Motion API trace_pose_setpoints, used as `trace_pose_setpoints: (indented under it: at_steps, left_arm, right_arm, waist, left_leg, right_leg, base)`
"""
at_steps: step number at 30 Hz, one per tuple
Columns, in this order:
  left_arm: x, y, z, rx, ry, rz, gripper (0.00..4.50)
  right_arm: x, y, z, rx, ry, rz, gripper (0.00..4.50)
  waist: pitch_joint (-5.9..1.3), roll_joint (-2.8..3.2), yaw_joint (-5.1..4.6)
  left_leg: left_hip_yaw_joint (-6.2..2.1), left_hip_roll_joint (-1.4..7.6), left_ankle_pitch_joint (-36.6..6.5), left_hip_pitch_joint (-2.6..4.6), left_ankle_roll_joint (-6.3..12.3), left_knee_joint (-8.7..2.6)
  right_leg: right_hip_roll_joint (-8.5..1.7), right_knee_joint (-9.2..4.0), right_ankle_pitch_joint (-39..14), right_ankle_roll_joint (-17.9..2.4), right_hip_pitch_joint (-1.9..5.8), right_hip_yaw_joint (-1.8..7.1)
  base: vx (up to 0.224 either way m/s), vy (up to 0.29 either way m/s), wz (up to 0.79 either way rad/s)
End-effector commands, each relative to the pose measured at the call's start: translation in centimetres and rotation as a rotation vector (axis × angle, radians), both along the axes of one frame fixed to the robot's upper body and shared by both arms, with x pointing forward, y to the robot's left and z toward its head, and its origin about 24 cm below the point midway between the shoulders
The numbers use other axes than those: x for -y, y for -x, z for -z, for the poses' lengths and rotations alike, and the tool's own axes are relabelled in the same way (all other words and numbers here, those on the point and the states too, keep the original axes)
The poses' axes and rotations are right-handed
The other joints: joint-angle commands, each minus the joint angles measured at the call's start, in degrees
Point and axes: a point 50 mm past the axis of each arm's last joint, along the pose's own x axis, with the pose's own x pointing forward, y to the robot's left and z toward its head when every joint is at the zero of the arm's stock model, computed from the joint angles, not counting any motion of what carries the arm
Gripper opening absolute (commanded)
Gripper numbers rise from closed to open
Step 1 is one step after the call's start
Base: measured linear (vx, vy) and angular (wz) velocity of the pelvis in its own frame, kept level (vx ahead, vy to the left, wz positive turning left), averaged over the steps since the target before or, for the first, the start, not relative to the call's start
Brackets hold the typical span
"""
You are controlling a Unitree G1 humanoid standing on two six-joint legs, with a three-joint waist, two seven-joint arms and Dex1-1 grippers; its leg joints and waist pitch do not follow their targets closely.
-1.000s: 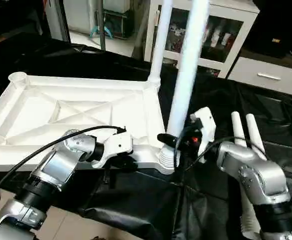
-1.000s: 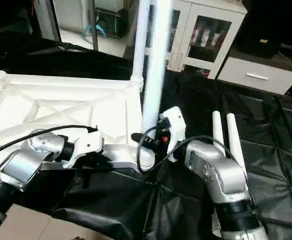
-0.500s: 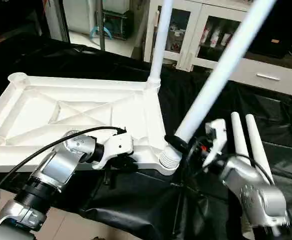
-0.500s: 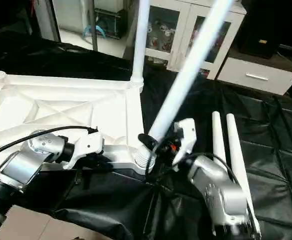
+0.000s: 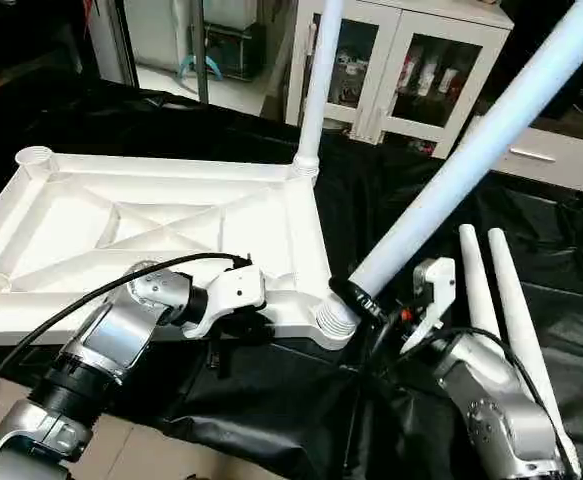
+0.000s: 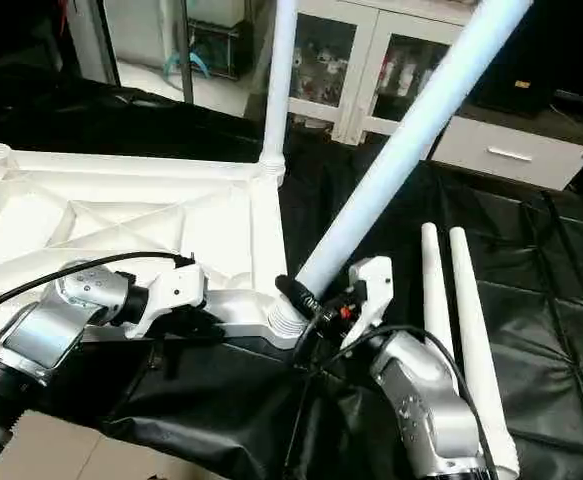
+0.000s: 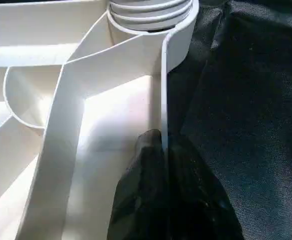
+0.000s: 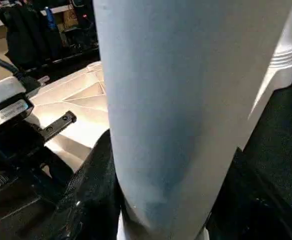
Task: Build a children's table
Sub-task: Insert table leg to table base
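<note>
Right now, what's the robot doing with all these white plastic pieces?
It is putting together a small table. The white tabletop lies underside up on the black-covered worktable. The left gripper is shut on the tabletop's near rim, steadying it. The right gripper holds a leg just above its lower end, and that leg leans steeply away from the near corner socket rather than standing straight. One leg stands upright in the far corner. Two spare legs lie on the cover.

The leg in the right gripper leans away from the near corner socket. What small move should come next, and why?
Probably swing the held leg back upright. Its lower end sits at the near corner socket, but it tilts to the right, unlike the fitted leg. The left gripper is pinching the tabletop rim, and the right gripper grips the leg.
</note>
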Motion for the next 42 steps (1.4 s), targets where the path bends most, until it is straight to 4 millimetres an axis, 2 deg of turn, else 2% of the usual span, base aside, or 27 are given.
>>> trace_pose_setpoints:
  at_steps: [1,9,12,14,19,23,26,29,33,42]
  left_arm:
    - [0.3,-0.1,0.0,0.005,0.037,-0.016,0.00]
    - [0.3,0.0,0.0,0.001,0.036,-0.018,0.00]
    - [0.2,0.1,0.1,-0.004,0.034,-0.018,0.00]
    - [0.3,0.1,0.1,-0.007,0.034,-0.017,0.00]
    - [0.3,0.1,0.1,-0.006,0.034,-0.017,0.00]
    - [0.3,0.1,0.1,-0.004,0.033,-0.019,0.00]
    - [0.3,0.1,0.1,0.009,0.036,-0.023,0.00]
    - [0.3,0.1,0.0,0.026,0.042,-0.034,0.00]
    - [0.4,0.0,0.1,0.041,0.045,-0.052,0.00]
    - [0.4,0.3,0.4,0.026,0.049,-0.049,0.00]
  right_arm:
    - [0.5,1.0,2.9,-0.116,0.143,-0.033,1.85]
    - [0.1,1.3,3.7,-0.161,0.284,-0.150,1.85]
    - [0.0,1.2,3.9,-0.190,0.336,-0.191,1.85]
    - [-0.2,0.9,3.8,-0.203,0.350,-0.203,1.85]
    - [-0.2,0.3,3.6,-0.240,0.318,-0.173,1.85]
    - [0.2,-0.1,4.3,-0.287,0.311,-0.127,1.85]
    - [0.3,0.3,4.9,-0.272,0.329,-0.117,1.85]
    - [0.2,0.8,5.1,-0.245,0.334,-0.117,1.85]
    - [0.2,0.8,5.1,-0.226,0.306,-0.073,1.85]
    - [0.6,0.7,5.7,-0.227,0.334,-0.033,1.85]
  waist:
    - [-2.32,0.22,-0.09]
    - [-2.20,0.08,-0.19]
    - [-1.92,0.00,-0.45]
    - [-2.03,-0.08,-0.61]
    - [-2.10,-0.27,-0.87]
    - [-1.99,-0.15,-1.10]
    - [-1.92,-0.32,-1.18]
    - [-2.02,-0.29,-1.21]
    - [-1.91,-0.17,-1.27]
    - [-1.74,-0.14,-1.44]
  left_leg:
    - [0.08,0.80,-12.61,-0.28,0.20,-4.85]
    - [-0.05,0.86,-14.88,-0.19,-0.16,-5.08]
    - [-0.26,0.88,-18.63,0.09,-0.72,-5.38]
    - [-0.41,0.91,-19.35,0.14,-0.80,-5.45]
    - [-0.44,0.93,-19.53,0.27,-0.69,-5.60]
    - [-0.53,0.96,-21.22,0.35,-0.98,-5.69]
    - [-0.66,1.00,-22.59,0.38,-1.18,-5.76]
    - [-0.74,1.05,-22.55,0.36,-1.14,-5.92]
    - [-0.76,1.02,-23.76,0.42,-1.02,-6.06]
    - [-1.02,1.06,-26.05,0.44,-0.91,-6.29]
  right_leg:
    - [-2.39,-4.53,-12.21,-9.13,2.39,1.43]
    - [-2.41,-4.91,-15.85,-7.99,2.23,1.48]
    - [-2.45,-5.37,-20.38,-7.08,1.98,1.46]
    - [-2.53,-5.48,-21.21,-6.80,2.00,1.49]
    - [-2.50,-5.52,-20.10,-7.15,2.01,1.47]
    - [-2.57,-5.82,-22.54,-6.85,1.74,1.44]
    - [-2.69,-6.13,-24.95,-6.04,1.55,1.45]
    - [-2.69,-6.21,-24.42,-5.84,1.61,1.41]
    - [-2.65,-6.36,-24.68,-5.95,1.48,1.41]
    - [-2.73,-6.95,-29.27,-4.51,1.18,1.41]
  base:
    - [0.000,0.000,0.00]
    - [0.000,0.000,0.00]
    - [0.000,0.000,0.00]
    - [0.000,0.000,0.00]
    - [0.000,0.000,0.00]
    - [0.000,0.000,0.00]
    - [0.000,0.000,0.00]
    - [0.000,0.000,0.00]
    - [0.000,0.000,0.00]
    - [0.000,0.000,0.00]
